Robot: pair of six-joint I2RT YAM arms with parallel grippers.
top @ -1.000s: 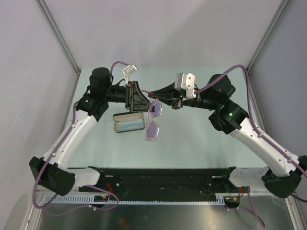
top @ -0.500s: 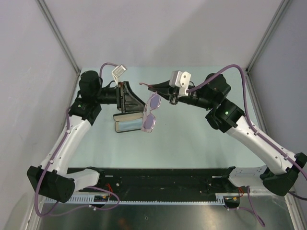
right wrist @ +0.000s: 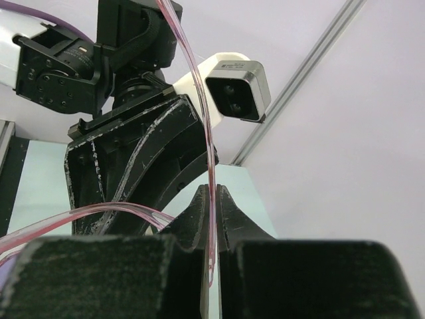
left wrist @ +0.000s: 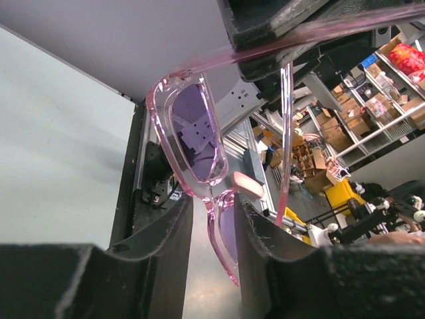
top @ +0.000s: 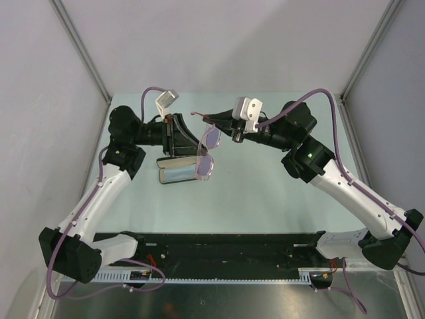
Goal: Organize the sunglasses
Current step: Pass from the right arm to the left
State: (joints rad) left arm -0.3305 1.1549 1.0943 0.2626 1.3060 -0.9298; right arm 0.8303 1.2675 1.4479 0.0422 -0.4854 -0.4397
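Observation:
The sunglasses (top: 207, 154), with a pink-purple frame, hang in the air above the table between my two grippers. My right gripper (top: 210, 122) is shut on one slim temple arm (right wrist: 199, 119), which runs straight up between its jaws (right wrist: 212, 193). My left gripper (top: 195, 142) reaches in from the left. Its jaws straddle the front of the frame (left wrist: 192, 126) at the bridge (left wrist: 212, 203). The frame and a nose pad are close to its fingertips, but it does not grip the front yet. The other temple arm (left wrist: 285, 133) hangs beside it.
A black oblong case (top: 174, 161) lies open on the table below the left gripper, with a pale blue cloth (top: 178, 175) inside. A black rail (top: 226, 242) runs along the near edge. Grey walls stand close on both sides.
Both grippers and the sunglasses have shifted only a little. The sunglasses now hang partly over the open case. The left arm has drawn back toward the left wall.

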